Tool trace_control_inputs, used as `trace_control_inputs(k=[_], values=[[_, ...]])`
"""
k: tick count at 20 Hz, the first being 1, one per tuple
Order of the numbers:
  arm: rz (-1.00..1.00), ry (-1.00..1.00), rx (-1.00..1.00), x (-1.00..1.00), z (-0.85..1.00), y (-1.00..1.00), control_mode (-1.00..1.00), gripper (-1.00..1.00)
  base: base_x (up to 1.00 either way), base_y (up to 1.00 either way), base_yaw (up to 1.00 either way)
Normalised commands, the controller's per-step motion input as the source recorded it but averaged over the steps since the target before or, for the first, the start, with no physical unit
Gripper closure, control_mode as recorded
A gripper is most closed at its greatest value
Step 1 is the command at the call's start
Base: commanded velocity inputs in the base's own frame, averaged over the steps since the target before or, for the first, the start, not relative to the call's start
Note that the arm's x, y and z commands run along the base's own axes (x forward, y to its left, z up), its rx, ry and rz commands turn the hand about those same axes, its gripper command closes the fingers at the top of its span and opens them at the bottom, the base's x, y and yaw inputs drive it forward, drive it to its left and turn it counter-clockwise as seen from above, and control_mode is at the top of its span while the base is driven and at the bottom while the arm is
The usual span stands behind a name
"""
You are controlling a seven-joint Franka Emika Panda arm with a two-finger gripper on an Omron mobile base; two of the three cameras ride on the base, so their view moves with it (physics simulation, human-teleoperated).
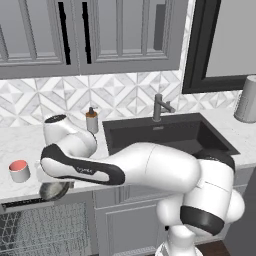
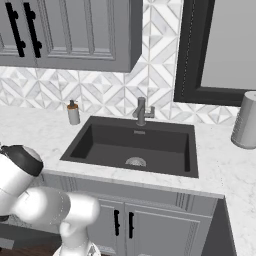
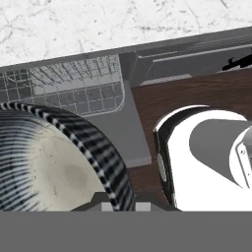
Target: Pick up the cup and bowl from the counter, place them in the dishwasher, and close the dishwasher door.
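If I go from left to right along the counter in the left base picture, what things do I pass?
Cup → bowl at the counter's front edge → soap bottle → sink with its faucet → tall grey canister.

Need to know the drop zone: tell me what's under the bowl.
The bowl hangs at the counter edge, over the open dishwasher; grey wire rack lies below it. The bowl itself covers the rack directly beneath it, so that part cannot be seen.

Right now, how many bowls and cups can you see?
2. The bowl is at the counter's front edge above the dishwasher, under the arm. The cup stands on the counter left of it.
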Motion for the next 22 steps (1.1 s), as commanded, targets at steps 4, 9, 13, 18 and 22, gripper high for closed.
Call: trace_control_inputs(k=[4, 9, 13, 18, 22], values=[[0.00, -0.01, 0.00, -0.21, -0.26, 0.02, -1.00, 1.00, 0.00, 0.00, 0.00], [0.00, -0.01, -0.02, -0.09, -0.50, 0.13, -1.00, 1.00, 0.00, 0.00, 0.00], [0.00, -0.01, -0.02, -0.03, -0.56, 0.19, -1.00, 1.00, 0.00, 0.00, 0.00], [0.00, -0.03, 0.00, 0.00, -0.59, 0.29, -1.00, 1.00, 0.00, 0.00, 0.00], [0.01, -0.03, -0.02, -0.02, -0.55, 0.39, -1.00, 1.00, 0.00, 0.00, 0.00]])
